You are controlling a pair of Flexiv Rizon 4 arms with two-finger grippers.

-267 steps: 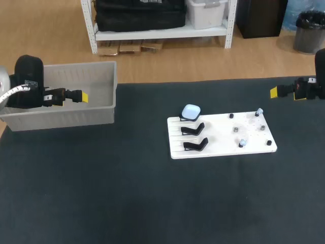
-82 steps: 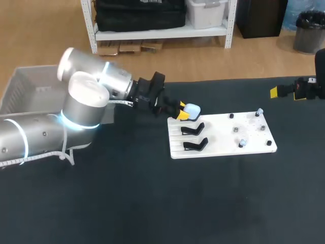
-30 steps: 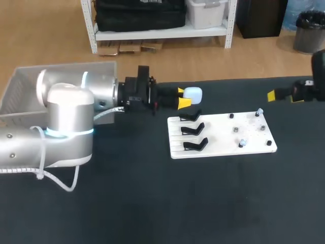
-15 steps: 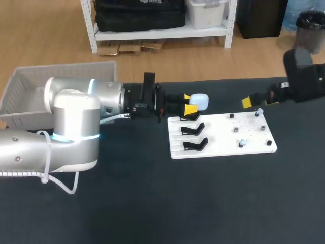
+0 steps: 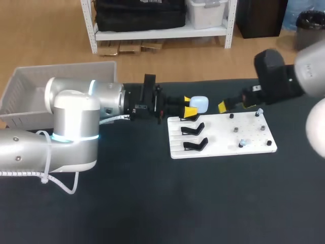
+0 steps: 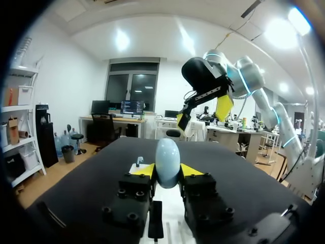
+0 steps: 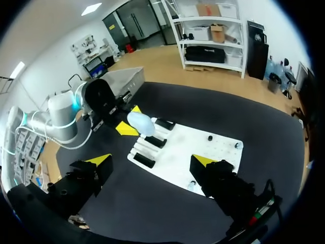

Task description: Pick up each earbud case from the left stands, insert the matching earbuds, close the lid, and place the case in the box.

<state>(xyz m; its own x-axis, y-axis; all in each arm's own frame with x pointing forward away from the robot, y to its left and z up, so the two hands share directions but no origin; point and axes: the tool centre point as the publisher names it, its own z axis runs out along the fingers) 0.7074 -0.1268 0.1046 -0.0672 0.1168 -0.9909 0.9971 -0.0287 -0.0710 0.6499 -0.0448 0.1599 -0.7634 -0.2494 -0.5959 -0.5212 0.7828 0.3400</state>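
Right pincer [image 5: 222,107] closer, near held case [image 5: 199,103]

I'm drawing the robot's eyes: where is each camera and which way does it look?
Head view: above, behind the robot, looking down on the table; shows left gripper holding the earbud case, and right gripper.
Left wrist view: on the left wrist, looking along its fingers; own gripper grips the case, right gripper ahead.
Right wrist view: on the right wrist, looking down at the white board; own open gripper shows.
All three share the case.
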